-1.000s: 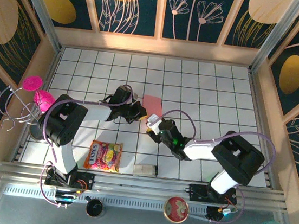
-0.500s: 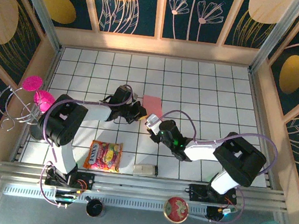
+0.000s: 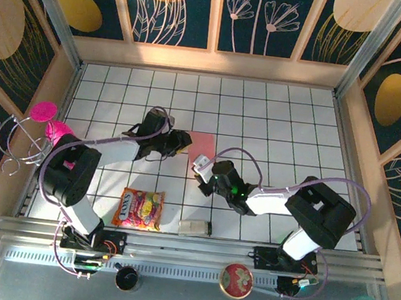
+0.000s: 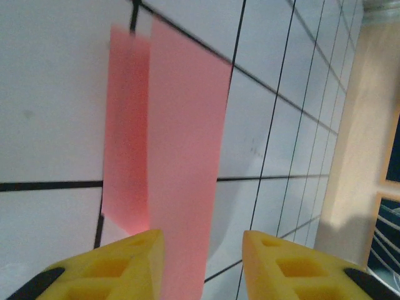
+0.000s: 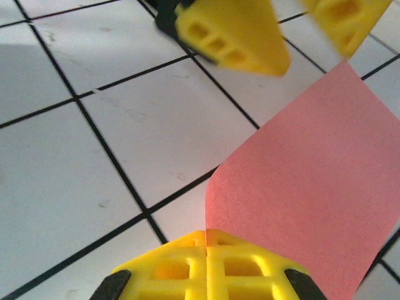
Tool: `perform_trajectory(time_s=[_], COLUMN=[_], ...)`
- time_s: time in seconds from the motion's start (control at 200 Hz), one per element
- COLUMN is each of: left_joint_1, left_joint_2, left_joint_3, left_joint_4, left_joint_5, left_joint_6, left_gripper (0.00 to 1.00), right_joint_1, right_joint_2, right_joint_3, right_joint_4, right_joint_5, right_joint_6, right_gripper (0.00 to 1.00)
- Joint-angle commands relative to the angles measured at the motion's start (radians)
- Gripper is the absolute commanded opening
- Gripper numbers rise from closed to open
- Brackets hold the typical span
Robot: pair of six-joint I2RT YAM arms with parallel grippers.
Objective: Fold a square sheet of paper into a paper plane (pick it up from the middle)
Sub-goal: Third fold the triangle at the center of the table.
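**Paper lifted at one edge, folding hardly begun**

The sheet of paper [image 3: 203,143] is near the middle of the bench [image 3: 278,115], between the two arms. It does not lie flat. In the right wrist view one edge stands up from the tiles and the sheet bends in a soft curve. In the left wrist view one part of it hangs in front of another part.

I see no sharp crease and no pointed shape, so I judge that the plane is at a very early step. The centre fold, the nose folds and the wings are all left to make.

The right fingers [image 5: 175,265] are pressed fully together and pinch the near edge of the paper. The left fingers [image 4: 125,262] stand apart, with the paper beyond their tips. They grip nothing, but I cannot tell if one finger touches the sheet.

A snack packet [image 3: 138,208] lies well apart, nearer to the arm bases.
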Motion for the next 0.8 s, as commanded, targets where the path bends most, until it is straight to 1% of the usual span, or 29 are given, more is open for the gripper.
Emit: perform_trajectory(time_s=[0.0,0.125,0.195,0.23,0.405,0.601,0.796], left_joint_1=[0.001,-0.001,-0.008,-0.014,-0.043,-0.051,-0.057], left_joint_2=[-0.024,0.019,0.048,0.099,0.217,0.306,0.367], left_joint_3=[0.039,0.079,0.109,0.115,0.223,0.299,0.324], left_joint_4=[-0.063,-0.039,-0.035,-0.036,-0.086,-0.196,-0.256], left_joint_5=[-0.058,-0.022,-0.004,0.000,0.008,-0.051,-0.074], left_joint_6=[0.068,0.084,0.091,0.095,0.138,0.208,0.247], left_gripper=[0.38,0.34,0.30,0.29,0.22,0.17,0.14], right_joint_1=[-0.007,-0.009,-0.010,-0.011,-0.022,-0.040,-0.065], right_joint_2=[-0.036,-0.029,-0.021,-0.015,0.018,0.045,0.067], right_joint_3=[0.043,0.051,0.053,0.056,0.071,0.085,0.104], right_joint_4=[-0.055,-0.063,-0.058,-0.058,-0.062,-0.073,-0.093], right_joint_5=[-0.117,-0.176,-0.188,-0.192,-0.217,-0.230,-0.238], right_joint_6=[0.086,0.156,0.186,0.197,0.247,0.288,0.335], right_gripper=[0.00,0.00,0.00,0.00,0.00,0.00,0.00])
